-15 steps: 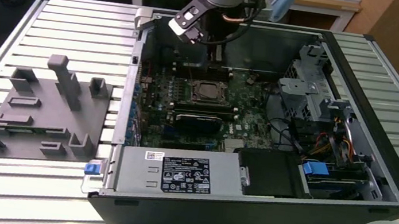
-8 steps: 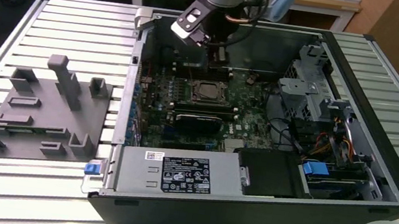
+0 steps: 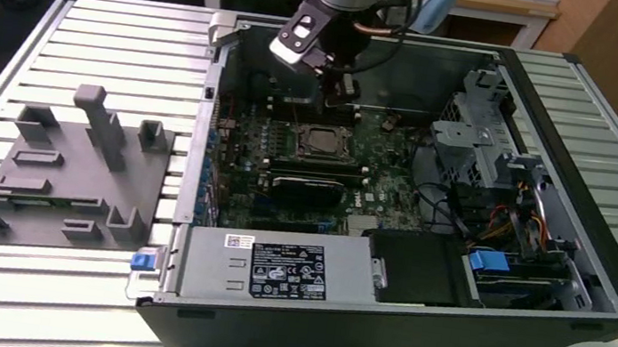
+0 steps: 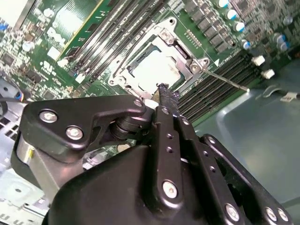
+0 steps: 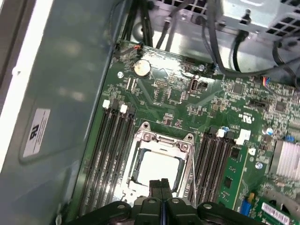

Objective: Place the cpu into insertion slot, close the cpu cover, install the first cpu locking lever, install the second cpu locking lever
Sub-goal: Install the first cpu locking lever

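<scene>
cpu [image 5: 158,168] is seen seated flat in the insertion slot [image 3: 319,142]. Its pale top shows thru the cut-out of the cpu cover [image 5: 164,139]. The cover looks to be lying down over the chip, tho full closure can't be confirmed.

In the second wrist view a thin locking lever [image 4: 227,80] is seen sticking out from a socket corner, its long axis crossing the memory slots [image 4: 211,92]. Prob unlatched, judging by that angle, but not certain.

The gripper [image 5: 161,182] is seen w/ fingers pressed together and nothing held between them. Its tips are parked just beside the socket's edge in both wrist views [image 4: 164,89]. Contact w/ the frame can't be told.

In the exterior view the socket is placed at approx 6 o'clock from the gripper [image 3: 340,101], near it. That view gives the overall layout, while the wrist views give the cover and lever detail.

Further out, the board is housed in the open pc case [image 3: 444,335] on the slatted table [image 3: 124,32]. A grey fixture [image 3: 70,169] is set at 9 o'clock from the case.
</scene>
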